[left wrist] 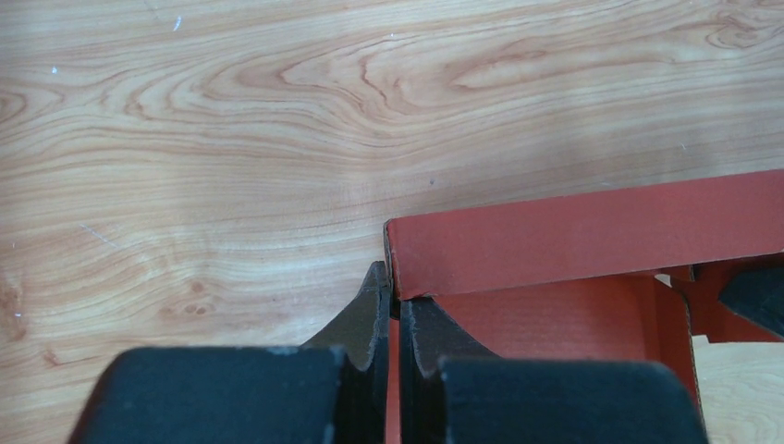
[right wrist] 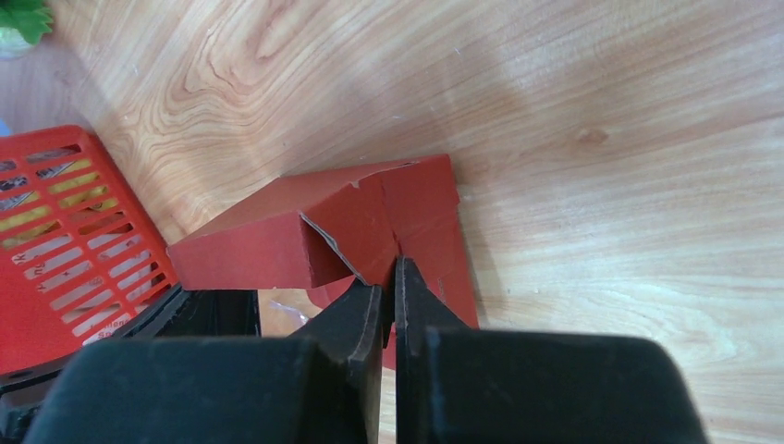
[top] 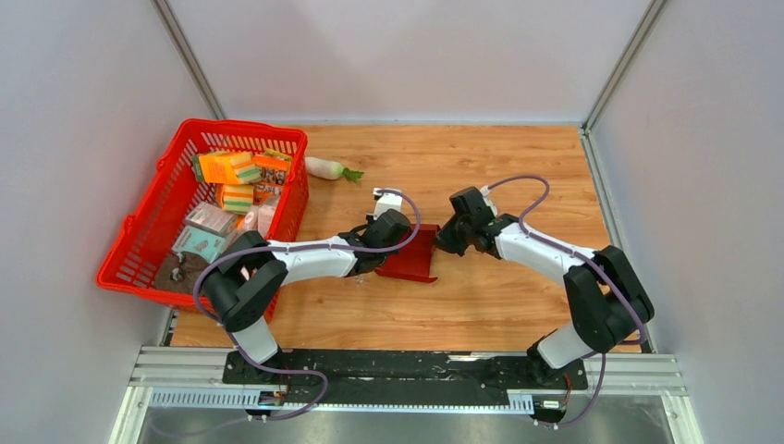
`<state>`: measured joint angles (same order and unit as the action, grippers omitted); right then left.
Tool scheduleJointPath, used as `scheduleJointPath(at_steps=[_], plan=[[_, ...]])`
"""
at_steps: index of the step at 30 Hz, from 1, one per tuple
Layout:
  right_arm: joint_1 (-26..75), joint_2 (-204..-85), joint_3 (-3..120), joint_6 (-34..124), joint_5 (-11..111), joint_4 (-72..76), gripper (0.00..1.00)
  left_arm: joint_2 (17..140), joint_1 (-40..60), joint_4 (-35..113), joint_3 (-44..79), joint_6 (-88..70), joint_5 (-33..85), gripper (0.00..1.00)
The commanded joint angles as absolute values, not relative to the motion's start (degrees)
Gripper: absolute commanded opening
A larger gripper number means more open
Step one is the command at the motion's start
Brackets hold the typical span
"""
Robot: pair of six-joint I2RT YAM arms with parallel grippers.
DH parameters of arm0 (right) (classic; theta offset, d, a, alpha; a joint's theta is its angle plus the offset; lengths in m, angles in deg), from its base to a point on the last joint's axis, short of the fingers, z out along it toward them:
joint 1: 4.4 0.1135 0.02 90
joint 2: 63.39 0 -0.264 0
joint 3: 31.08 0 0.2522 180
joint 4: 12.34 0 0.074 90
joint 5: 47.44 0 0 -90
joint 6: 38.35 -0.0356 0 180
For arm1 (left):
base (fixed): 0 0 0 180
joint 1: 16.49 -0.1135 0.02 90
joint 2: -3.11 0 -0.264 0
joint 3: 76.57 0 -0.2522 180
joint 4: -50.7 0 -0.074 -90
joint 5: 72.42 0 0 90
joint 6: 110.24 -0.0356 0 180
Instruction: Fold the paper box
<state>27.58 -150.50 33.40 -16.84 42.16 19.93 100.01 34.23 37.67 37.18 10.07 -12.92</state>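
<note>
Two walls up on paper box (top: 410,257); left gripper (left wrist: 390,314), right gripper (right wrist: 388,296) each pinch its edge. Likely partway: you have flaps left to tuck.

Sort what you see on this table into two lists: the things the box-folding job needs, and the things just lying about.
Part of the job:
- the paper box
- the left jaws and the right jaws, each shut on an edge of it

Just lying about:
- the red basket
- the packets inside it
- the white radish beside the basket
</note>
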Motion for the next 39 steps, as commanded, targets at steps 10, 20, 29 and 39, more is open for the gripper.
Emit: scheduleJointPath(at_steps=[10,20,29,39], plan=[[26.53,-152.59,36.83,18.94,45.64,21.38,0.43,97.94,34.84,36.50,37.99,9.56,-11.43,0.00],[30.84,-158.21,38.14,27.66,30.18,23.04,0.43,98.20,34.84,35.44,37.11,9.12,-11.51,0.00],[36.11,-162.18,38.06,25.46,18.21,26.22,0.22,98.03,34.84,34.83,37.02,9.29,-11.69,0.00],[36.11,-155.84,37.17,28.97,25.94,18.21,0.23,98.29,34.84,35.01,36.84,9.82,-11.43,0.00]])
